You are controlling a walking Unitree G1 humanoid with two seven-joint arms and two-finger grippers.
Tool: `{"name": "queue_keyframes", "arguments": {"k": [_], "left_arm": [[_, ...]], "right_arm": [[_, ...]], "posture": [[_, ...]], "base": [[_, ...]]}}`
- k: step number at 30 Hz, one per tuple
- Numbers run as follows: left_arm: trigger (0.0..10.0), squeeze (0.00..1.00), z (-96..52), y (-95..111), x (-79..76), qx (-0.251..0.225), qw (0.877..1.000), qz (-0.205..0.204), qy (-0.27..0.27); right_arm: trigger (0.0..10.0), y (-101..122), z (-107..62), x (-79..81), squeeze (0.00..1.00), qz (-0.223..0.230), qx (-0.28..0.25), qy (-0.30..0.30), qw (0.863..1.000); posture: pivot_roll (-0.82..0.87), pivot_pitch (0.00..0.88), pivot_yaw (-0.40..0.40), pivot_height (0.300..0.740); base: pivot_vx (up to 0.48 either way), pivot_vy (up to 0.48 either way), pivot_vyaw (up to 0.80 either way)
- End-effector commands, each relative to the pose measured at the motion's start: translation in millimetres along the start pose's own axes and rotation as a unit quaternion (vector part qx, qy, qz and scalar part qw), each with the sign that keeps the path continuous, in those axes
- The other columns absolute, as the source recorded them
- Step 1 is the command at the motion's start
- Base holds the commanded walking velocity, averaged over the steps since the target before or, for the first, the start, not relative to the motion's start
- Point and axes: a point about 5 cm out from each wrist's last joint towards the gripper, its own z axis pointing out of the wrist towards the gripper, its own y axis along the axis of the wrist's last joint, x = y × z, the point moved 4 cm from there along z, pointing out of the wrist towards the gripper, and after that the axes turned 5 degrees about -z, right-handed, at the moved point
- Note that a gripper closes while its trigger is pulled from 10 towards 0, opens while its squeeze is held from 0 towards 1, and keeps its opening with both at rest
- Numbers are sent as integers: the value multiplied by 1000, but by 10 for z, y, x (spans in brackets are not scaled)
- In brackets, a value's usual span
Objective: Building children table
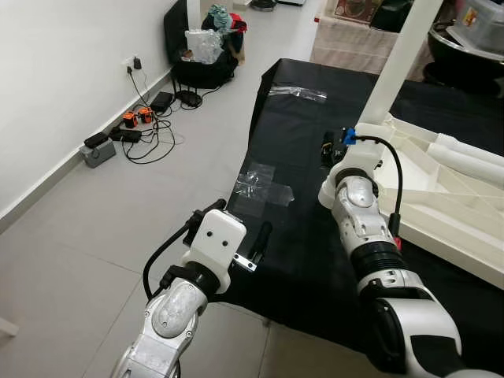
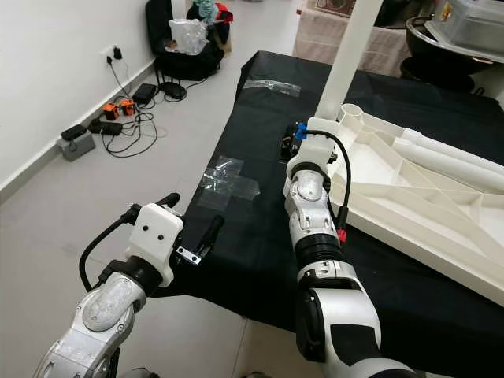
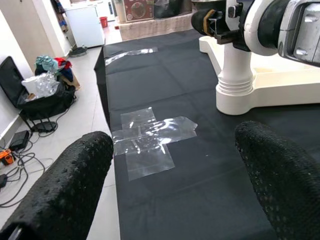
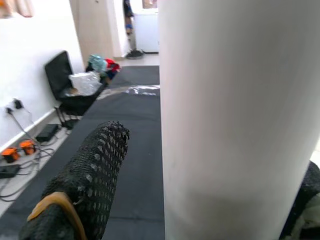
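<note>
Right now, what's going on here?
The robot is putting together a white children's table on a black mat. The tabletop lies upside down, with one leg standing upright in its corner socket. The right gripper is at that leg's base, its fingers around the leg. The left gripper hovers open over the mat's near edge, holding nothing. More legs lie on the tabletop's underside, not yet fitted.

Bright, even daylight; blurred close foreground
</note>
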Motion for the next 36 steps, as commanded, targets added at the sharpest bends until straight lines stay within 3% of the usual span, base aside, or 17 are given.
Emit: {"name": "queue_keyframes", "arguments": {"k": [1, 3, 4, 6, 7, 8, 9, 12, 22, 23, 24, 29, 30, 31, 32, 34, 36], "left_arm": [[10000, 0, 4, -37, -7, 6, 1000, 2, -1], [10000, 0, 6, -36, -8, 6, 1000, 2, -1], [10000, 0, 12, -30, -7, 5, 1000, 2, -1], [10000, 0, 20, -10, -7, 1, 1000, 3, -2], [10000, 0, 20, -10, -7, 1, 1000, 3, -2], [10000, 0, 21, -3, -9, 0, 1000, 3, -2], [10000, 0, 21, -3, -9, 0, 1000, 3, -2], [10000, 0, 16, 11, -15, -2, 1000, 1, -3], [10000, 0, 8, 8, -25, -1, 1000, 0, -5], [10000, 0, 8, 8, -25, -1, 1000, 0, -5], [10000, 0, 9, 11, -28, -2, 1000, 0, -5], [10000, 0, 14, 16, -29, -3, 1000, 0, -6], [10000, 0, 15, 14, -27, -3, 1000, -1, -5], [10000, 0, 15, 14, -27, -3, 1000, -1, -5], [10000, 0, 14, 9, -27, -2, 1000, -1, -5], [10000, 0, 14, 9, -27, -2, 1000, -1, -5], [10000, 0, 13, 0, -31, -1, 1000, -1, -6]], "right_arm": [[10000, 96, 11, 121, 0, 2, -18, 33, 999], [10000, 83, 15, 153, 0, 21, -10, 67, 997], [10000, 46, -8, 257, 0, 39, 5, 156, 987], [10000, -19, -179, 410, 0, 68, 29, 345, 936], [10000, -19, -179, 410, 0, 68, 29, 345, 936], [10000, -33, -254, 435, 0, 76, 35, 398, 913], [10000, -33, -254, 435, 0, 76, 35, 398, 913], [10000, 2, -466, 480, 0, 95, 41, 522, 847], [10000, -27, -629, 674, 0, 51, 43, 603, 795], [10000, -27, -629, 674, 0, 51, 43, 603, 795], [0, -14, -602, 720, 0, 54, 40, 595, 801], [0, -14, -505, 734, 0, 62, 35, 557, 828], [0, -20, -422, 679, 0, 68, 36, 521, 850], [0, -20, -422, 679, 0, 68, 36, 521, 850], [0, -39, -301, 567, 0, 74, 40, 459, 884], [0, -39, -301, 567, 0, 74, 40, 459, 884], [0, -99, -165, 432, 0, 72, 49, 364, 927]], "posture": [[79, 77, -102, 740], [79, 77, -102, 740], [81, 77, -102, 740], [85, 79, -104, 740], [85, 79, -104, 740], [85, 79, -104, 740], [85, 79, -104, 740], [88, 82, -108, 740], [94, 81, -108, 740], [94, 81, -108, 740], [93, 80, -107, 740], [95, 82, -108, 740], [93, 80, -108, 740], [93, 80, -108, 740], [91, 79, -107, 740], [91, 79, -107, 740], [88, 77, -107, 740]], "base": [[0, 0, 0], [0, 0, 0], [0, 0, 0], [0, 0, 0], [0, 0, 0], [0, 0, 0], [0, 0, 0], [0, 0, 0], [0, 0, 0], [0, 0, 0], [0, 0, 0], [0, 0, 0], [0, 0, 0], [0, 0, 0], [0, 0, 0], [0, 0, 0], [0, 0, 0]]}}
